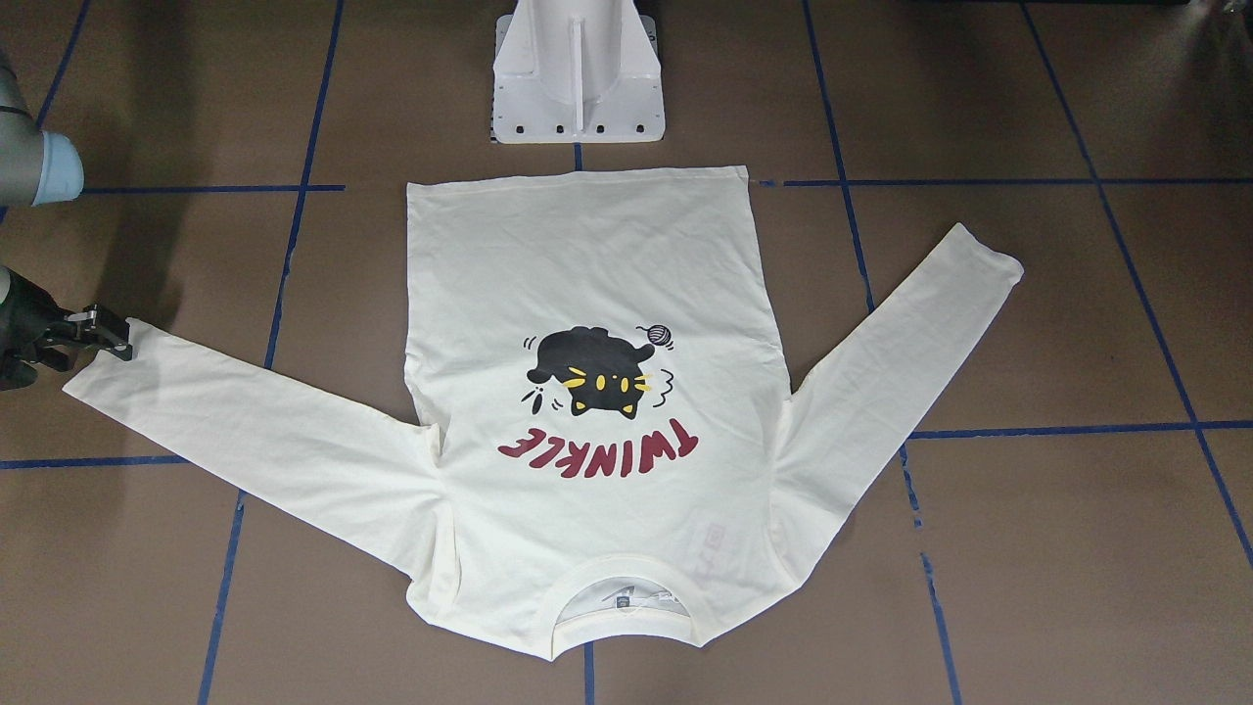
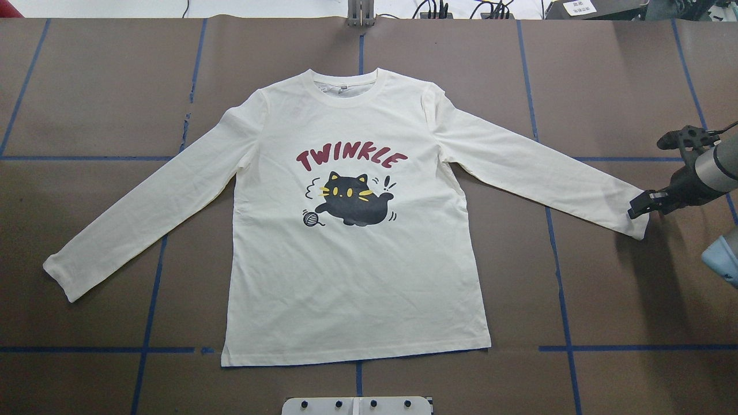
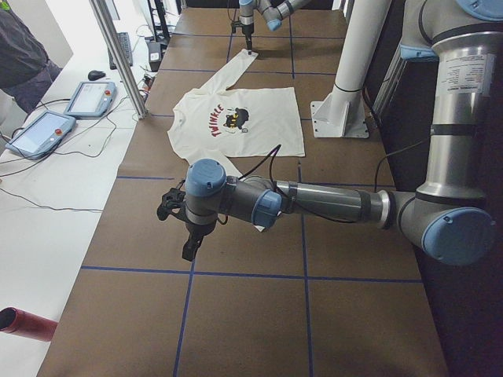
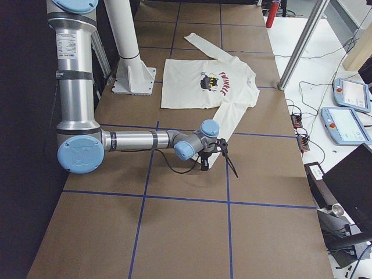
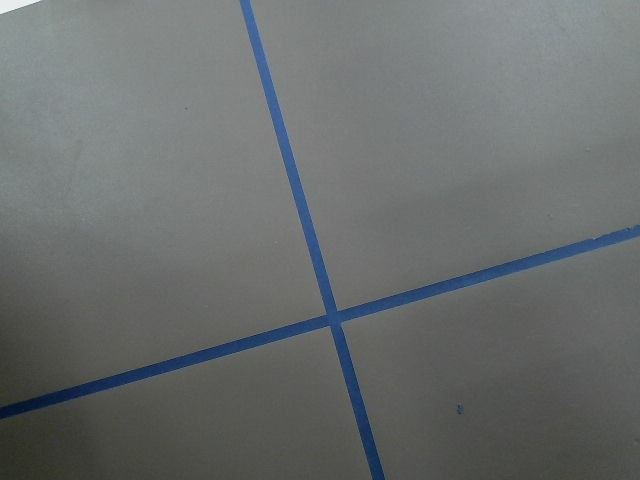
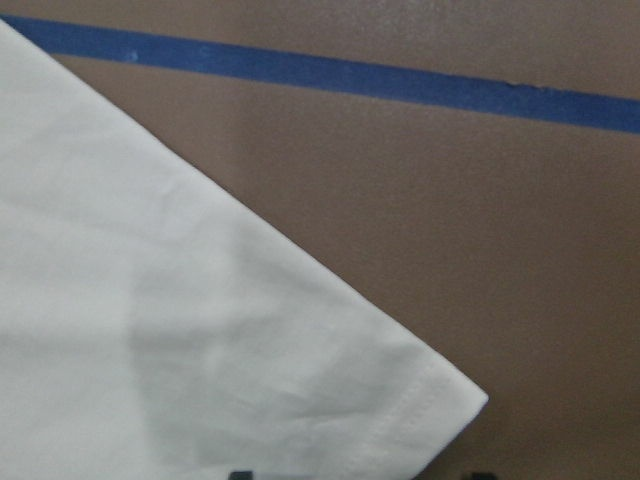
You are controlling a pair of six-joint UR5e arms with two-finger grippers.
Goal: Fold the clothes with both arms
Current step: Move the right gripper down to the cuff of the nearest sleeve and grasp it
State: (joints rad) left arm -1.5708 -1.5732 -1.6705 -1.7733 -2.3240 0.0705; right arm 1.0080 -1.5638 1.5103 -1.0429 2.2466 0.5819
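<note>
The clothes are one cream long-sleeved T-shirt (image 2: 351, 230), lying flat and print up with both sleeves spread; it also shows in the front view (image 1: 587, 392). My right gripper (image 2: 640, 204) hovers at the cuff of the sleeve (image 2: 628, 216) on the robot's right, jaws open. In the right wrist view, that cuff corner (image 6: 400, 400) lies between two dark fingertips (image 6: 240, 474). The same gripper (image 1: 103, 333) appears at the front view's left edge. My left gripper (image 3: 189, 247) hangs over bare table beyond the other sleeve (image 2: 63, 276); I cannot tell whether it is open or shut.
The white pedestal base (image 1: 578, 78) stands just behind the shirt's hem. Blue tape lines (image 5: 330, 318) grid the brown table. Beside the table's far long edge are a metal post (image 3: 118, 55), two teach pendants (image 3: 39, 133) and a person (image 3: 23, 47).
</note>
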